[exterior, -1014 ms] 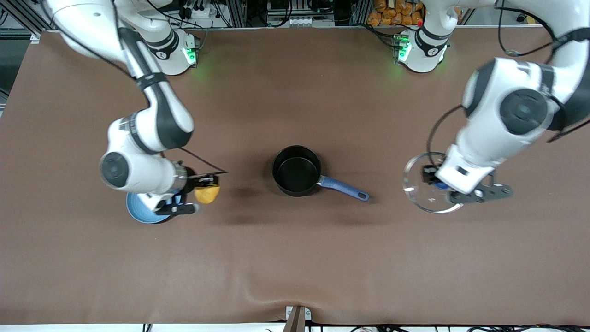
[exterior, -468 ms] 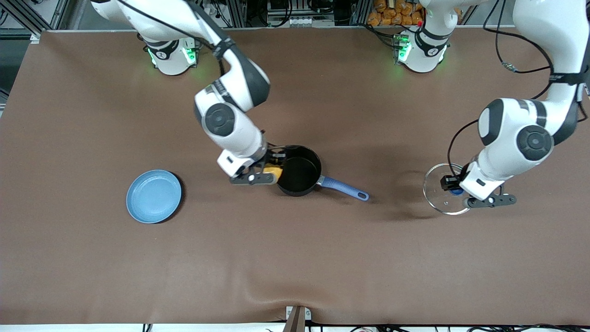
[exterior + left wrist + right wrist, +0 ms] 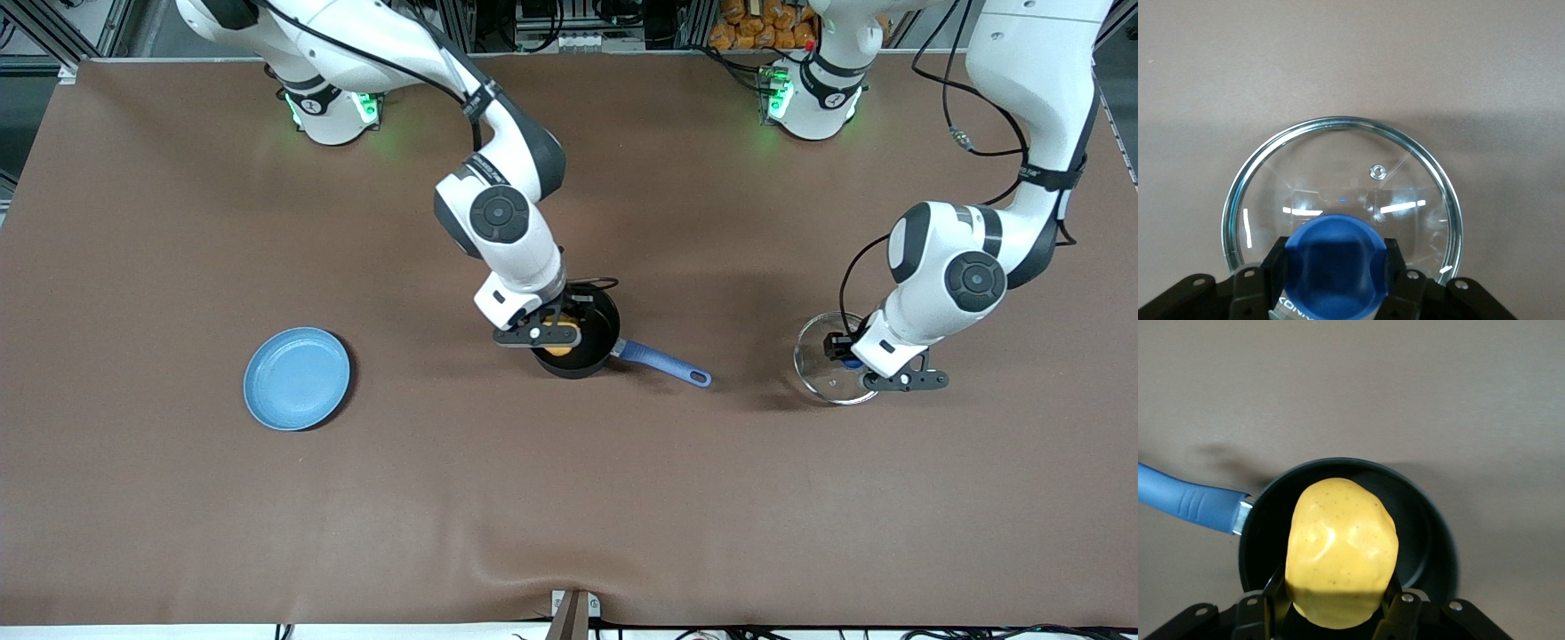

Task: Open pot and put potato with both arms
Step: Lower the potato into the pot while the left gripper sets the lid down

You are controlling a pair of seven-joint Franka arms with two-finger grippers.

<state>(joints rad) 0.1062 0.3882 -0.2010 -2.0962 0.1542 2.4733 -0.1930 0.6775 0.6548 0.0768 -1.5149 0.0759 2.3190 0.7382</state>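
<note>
Yellow potato [image 3: 1341, 550] is held by the right gripper [image 3: 553, 331] over the open pot [image 3: 594, 356]; the lid's [image 3: 1338, 173] blue knob [image 3: 1336, 263] is clamped by the left gripper [image 3: 867, 366].

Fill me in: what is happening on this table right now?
The right gripper holds the potato over the open pot, not yet released. The left gripper grips the glass lid by its blue knob, toward the left arm's end of the table. A blue plate sits toward the right arm's end.
</note>
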